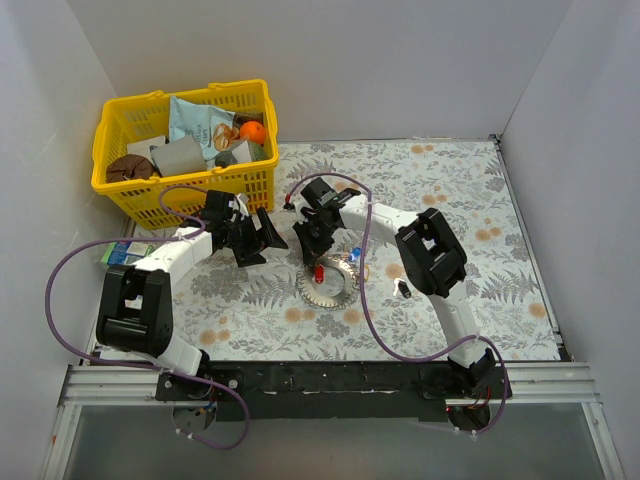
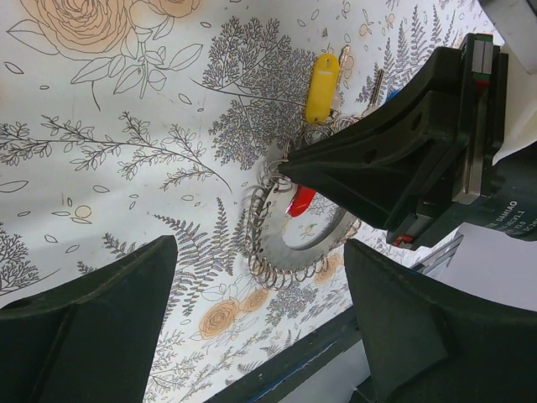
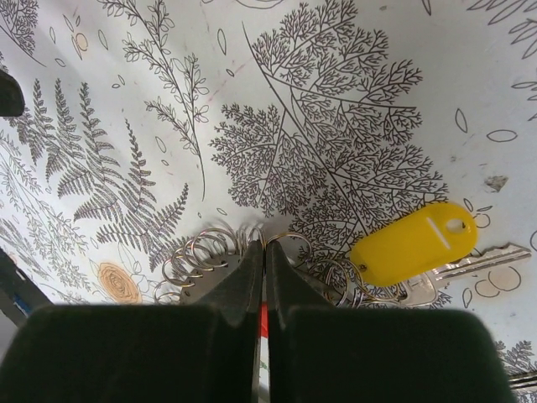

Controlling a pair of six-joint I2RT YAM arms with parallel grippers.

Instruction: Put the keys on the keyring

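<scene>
Bright, even overhead light, soft faint shadows, wrist views sharp.

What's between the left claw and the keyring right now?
Only bare floral tablecloth, as the top view shows, from the open left claw to the keyring.

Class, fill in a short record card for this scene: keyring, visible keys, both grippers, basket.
keyring: flat on the table, near the middle
red key: within the keyring's outline, partly hidden
yellow key: at the keyring's rim
left gripper: open, holding nothing
right gripper: shut, tips at the keyring's rim
basket: yellow, back left, holding odds and ends
</scene>
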